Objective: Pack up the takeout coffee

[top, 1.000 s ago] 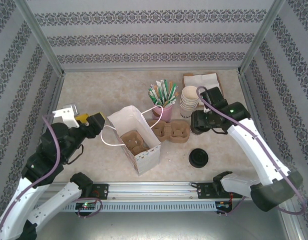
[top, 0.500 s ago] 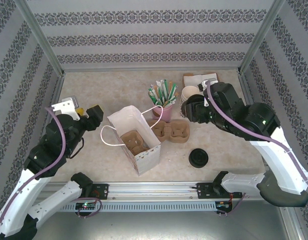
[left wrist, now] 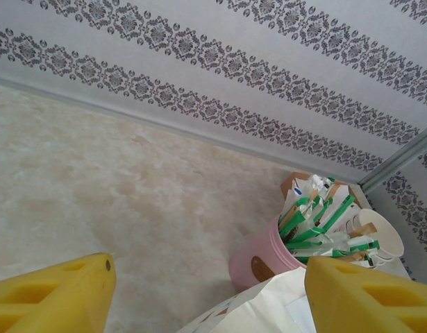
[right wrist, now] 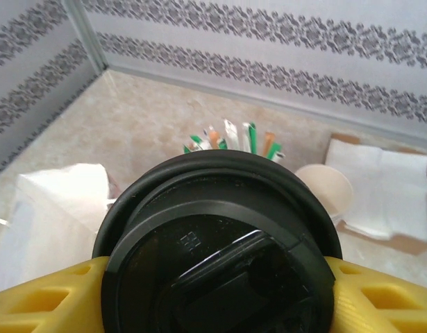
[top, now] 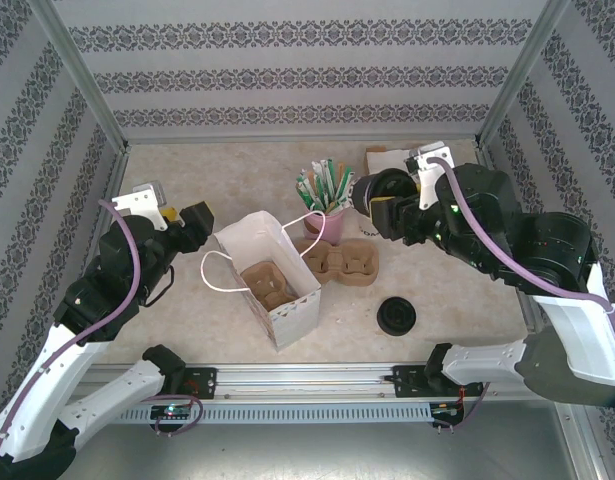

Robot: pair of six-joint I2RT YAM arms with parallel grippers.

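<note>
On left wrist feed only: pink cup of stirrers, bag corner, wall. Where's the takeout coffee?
Observer: The right gripper grips the lidded takeout coffee by its sides, off the table near the pink cup.
Operator: Bag ready?
Observer: The white paper bag stands open, with a cardboard cup carrier inside it.
Operator: Anything loose on the table?
Observer: A separate black lid lies flat to the right of the bag, apart from it.

Nothing legible; perhaps embossed marks on takeout coffee (right wrist: 213, 208)
</note>
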